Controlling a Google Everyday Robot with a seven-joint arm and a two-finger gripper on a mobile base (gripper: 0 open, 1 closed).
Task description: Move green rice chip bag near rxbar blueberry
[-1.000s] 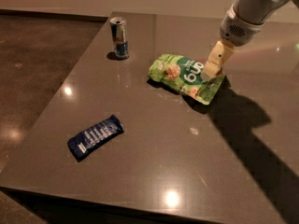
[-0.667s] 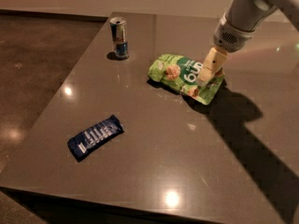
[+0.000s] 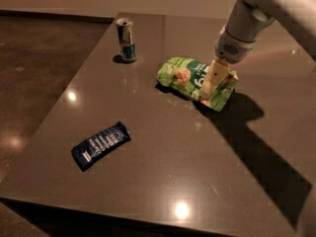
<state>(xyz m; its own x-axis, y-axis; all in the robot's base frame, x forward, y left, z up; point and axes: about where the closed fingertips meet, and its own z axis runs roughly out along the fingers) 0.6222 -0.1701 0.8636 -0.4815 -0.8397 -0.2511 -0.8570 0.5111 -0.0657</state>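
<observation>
Pincer [image 3: 210, 89] down on right end of crinkly green rice chip bag [image 3: 178, 73]; opening unclear.

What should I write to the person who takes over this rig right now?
The tool is down on the right part of the green rice chip bag, right of centre toward the back of the table; the grasp is not confirmed.
The rxbar blueberry lies flat at the front left, well apart from the bag.
Done: tool is at the bag.
Left: secure the bag, carry it over and set it beside the bar.
</observation>
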